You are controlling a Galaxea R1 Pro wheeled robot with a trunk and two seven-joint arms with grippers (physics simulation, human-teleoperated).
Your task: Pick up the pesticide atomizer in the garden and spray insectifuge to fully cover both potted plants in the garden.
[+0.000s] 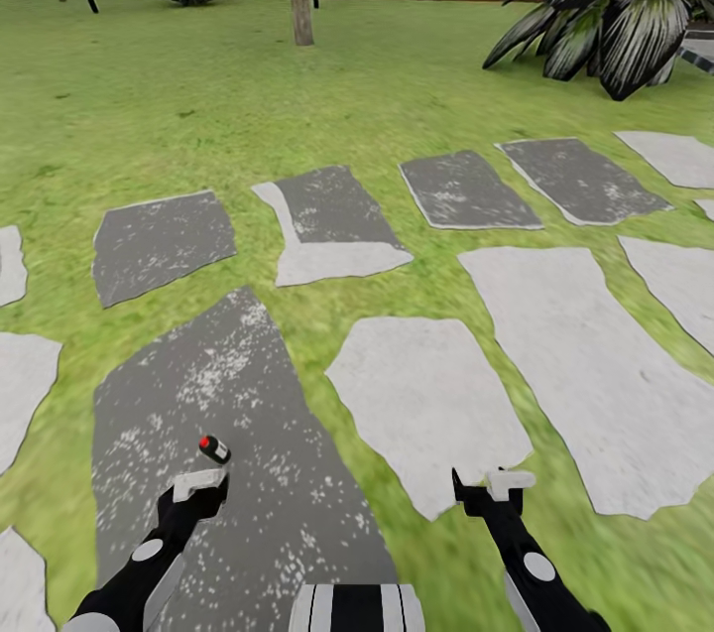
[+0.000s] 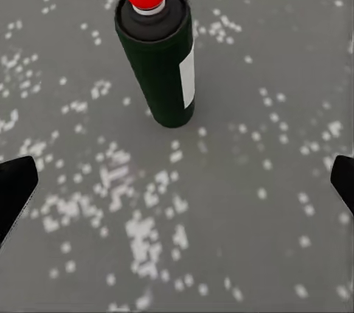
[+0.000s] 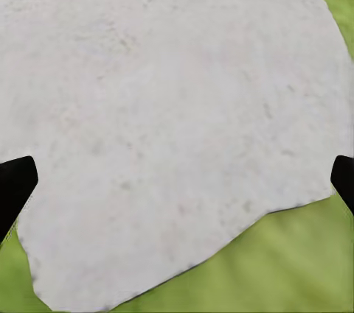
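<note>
Hovering my left gripper [image 2: 177,180], fingers apart, just short of the upright slim dark-green pesticide atomizer [image 2: 158,59], I lined up a grasp.

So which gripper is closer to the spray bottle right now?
Left. The left gripper hangs just short of the spray bottle, which stands on the dark stepping stone; its fingers are spread. The right gripper is off to the side over a pale stone.
</note>
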